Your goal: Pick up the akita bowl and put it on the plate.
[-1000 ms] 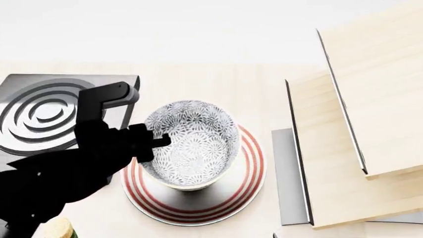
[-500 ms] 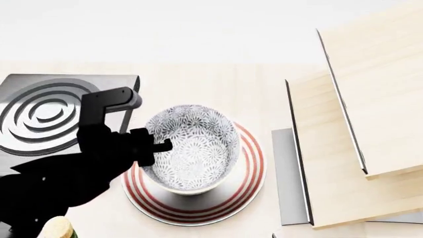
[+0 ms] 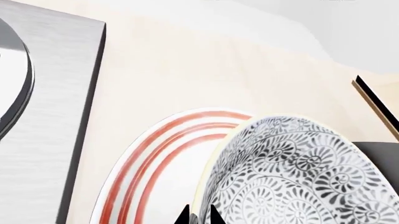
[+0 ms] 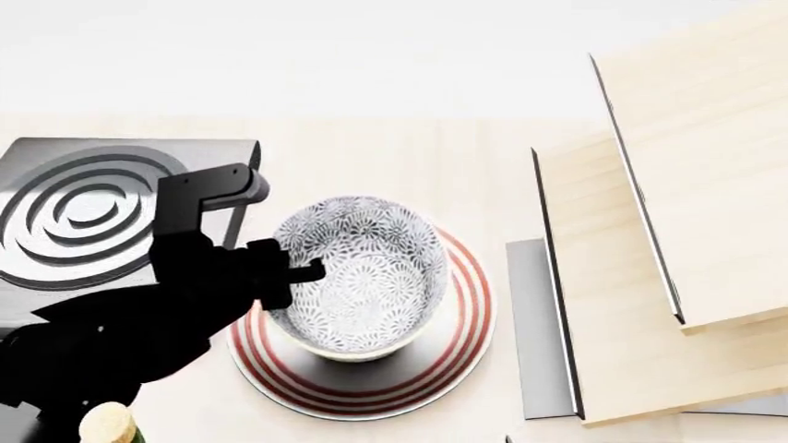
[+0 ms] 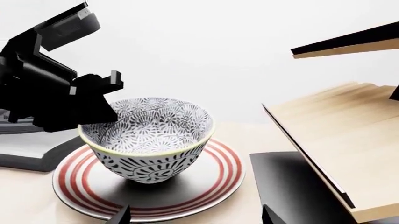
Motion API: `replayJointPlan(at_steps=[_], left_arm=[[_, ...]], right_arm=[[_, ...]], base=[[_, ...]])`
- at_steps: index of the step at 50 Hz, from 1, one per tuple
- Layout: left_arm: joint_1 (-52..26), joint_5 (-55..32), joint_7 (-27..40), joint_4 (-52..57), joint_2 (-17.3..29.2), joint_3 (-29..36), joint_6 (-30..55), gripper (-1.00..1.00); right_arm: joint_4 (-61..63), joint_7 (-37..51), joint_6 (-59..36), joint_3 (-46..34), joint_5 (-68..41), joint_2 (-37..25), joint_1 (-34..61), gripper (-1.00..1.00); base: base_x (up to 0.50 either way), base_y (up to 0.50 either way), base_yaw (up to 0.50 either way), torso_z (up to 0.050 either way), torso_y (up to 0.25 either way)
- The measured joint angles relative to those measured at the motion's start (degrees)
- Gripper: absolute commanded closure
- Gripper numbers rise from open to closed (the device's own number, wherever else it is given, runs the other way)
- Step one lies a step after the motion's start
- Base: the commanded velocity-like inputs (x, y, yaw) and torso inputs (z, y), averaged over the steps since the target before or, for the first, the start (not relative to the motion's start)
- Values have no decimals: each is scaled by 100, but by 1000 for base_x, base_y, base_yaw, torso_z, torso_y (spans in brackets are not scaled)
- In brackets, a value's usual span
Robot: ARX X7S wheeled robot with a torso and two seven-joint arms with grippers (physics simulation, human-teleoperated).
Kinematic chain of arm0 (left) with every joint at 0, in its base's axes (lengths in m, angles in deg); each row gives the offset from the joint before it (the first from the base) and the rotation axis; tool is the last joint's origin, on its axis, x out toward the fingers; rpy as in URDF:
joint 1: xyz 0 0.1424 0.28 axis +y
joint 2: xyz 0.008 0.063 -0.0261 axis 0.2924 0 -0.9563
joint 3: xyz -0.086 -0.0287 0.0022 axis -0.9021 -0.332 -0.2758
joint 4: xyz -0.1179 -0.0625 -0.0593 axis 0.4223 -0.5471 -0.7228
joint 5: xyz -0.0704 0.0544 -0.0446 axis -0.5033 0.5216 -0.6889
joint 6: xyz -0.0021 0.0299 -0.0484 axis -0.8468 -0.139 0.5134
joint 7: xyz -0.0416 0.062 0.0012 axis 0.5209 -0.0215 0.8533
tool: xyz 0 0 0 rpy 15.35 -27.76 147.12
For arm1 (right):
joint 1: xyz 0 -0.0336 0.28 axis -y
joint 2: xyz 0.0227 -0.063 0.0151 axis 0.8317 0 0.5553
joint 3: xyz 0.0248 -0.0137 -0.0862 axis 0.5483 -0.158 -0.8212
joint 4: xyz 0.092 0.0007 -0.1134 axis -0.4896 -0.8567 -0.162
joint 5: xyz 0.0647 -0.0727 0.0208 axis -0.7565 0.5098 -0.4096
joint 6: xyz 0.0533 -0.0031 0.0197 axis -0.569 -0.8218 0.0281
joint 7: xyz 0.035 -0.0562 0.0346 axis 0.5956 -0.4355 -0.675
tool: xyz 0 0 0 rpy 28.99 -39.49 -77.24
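Note:
The akita bowl point(image 4: 360, 277), white with a dense grey-black floral pattern, is upright over the middle of the red-ringed plate point(image 4: 471, 314). My left gripper point(image 4: 299, 269) is shut on the bowl's left rim, one finger inside and one outside. In the left wrist view the bowl point(image 3: 299, 177) rim runs between the two dark tips of the gripper point(image 3: 199, 215), with the plate point(image 3: 159, 154) behind. From the right wrist view the bowl point(image 5: 149, 135) base is at the plate point(image 5: 215, 179) centre; contact cannot be told. My right gripper point(image 5: 194, 217) stands open, short of the plate.
A square dark-grey burner point(image 4: 87, 212) with raised rings sits left of the plate. A pale wooden shelf unit point(image 4: 689, 231) rises at the right, with a grey panel point(image 4: 532, 323) at its foot. A cork-topped object point(image 4: 109, 425) shows at the bottom left.
My left gripper and the bowl have come down a little over the plate and shifted slightly right. The bowl stands more level than before.

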Motion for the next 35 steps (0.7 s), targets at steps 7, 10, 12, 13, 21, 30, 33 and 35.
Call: replayJointPlan(at_steps=[7, 10, 12, 13, 21, 30, 33, 35], left_arm=[[-191, -377, -94, -498, -93, 394, -263, 100], [-245, -568, -98, -651, -116, 591, -351, 100], [-269, -678, -95, -729, -128, 705, -399, 100], [-282, -743, -94, -760, -133, 757, -419, 100], [-354, -1202, -72, -922, -161, 1202, -553, 100], [-394, -1553, -41, -996, -176, 1569, -648, 100], [-399, -1615, -26, -1016, -185, 1667, -663, -100], [-399, -1665, -15, -1030, -190, 1750, -676, -100]], right_arm=[[-39, 0, 22, -13, -1, 2, 12, -100], [-57, -2, 32, -19, -3, 4, 18, -100], [-67, -2, 38, -22, -3, 4, 21, -100], [-71, -2, 42, -24, -4, 5, 23, -100], [-80, 7, 54, -36, -5, 0, 25, -100], [-69, 16, 45, -55, -6, -7, 23, -100], [-70, 18, 43, -62, -6, -8, 26, -100], [-78, 18, 42, -65, -9, -6, 30, -100]], base=[[0, 0, -1, 0, 0], [0, 0, -1, 0, 0], [0, 0, -1, 0, 0], [0, 0, 0, 0, 0], [0, 0, -1, 0, 0], [1, 0, -1, 0, 0], [0, 0, -1, 0, 0], [0, 0, 0, 0, 0]])
